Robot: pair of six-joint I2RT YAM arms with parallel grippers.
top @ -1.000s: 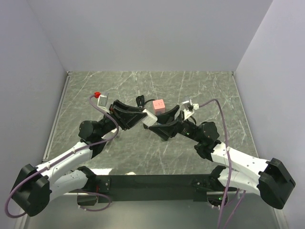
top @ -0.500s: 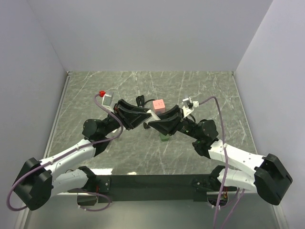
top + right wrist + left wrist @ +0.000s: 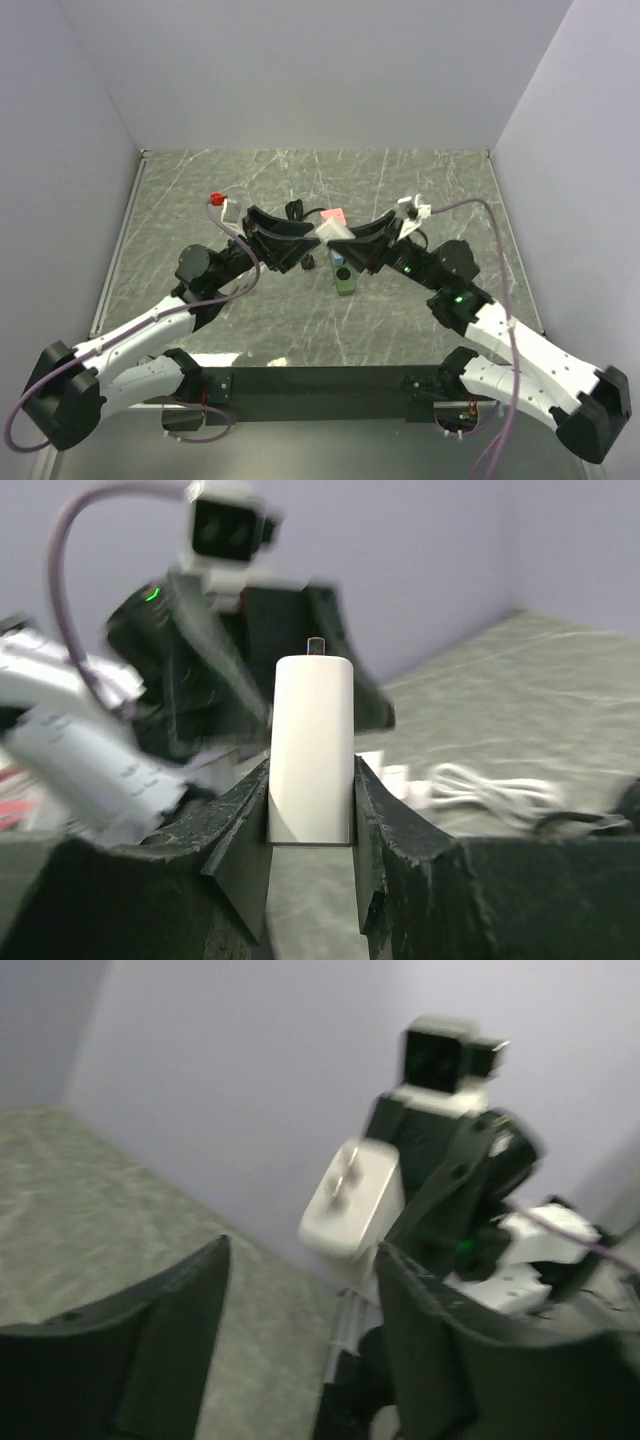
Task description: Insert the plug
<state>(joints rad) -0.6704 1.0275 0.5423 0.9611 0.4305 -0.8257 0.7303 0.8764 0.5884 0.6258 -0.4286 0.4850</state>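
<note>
Motion blur smears the left arm [image 3: 170, 665] behind the white plug [image 3: 310, 750]; overhead, a pink block [image 3: 333, 214] at centre is half hidden.

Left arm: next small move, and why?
Probably ease the left pincer back. It is open and empty, and the white block, clamped in the right pincer, sits ahead, off-centre in the gap.

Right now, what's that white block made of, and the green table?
The white block looks like smooth plastic: even colour, rounded edges, a soft shine. The table top looks like grey-green stone with pale veins, though it could be a printed sheet.
</note>
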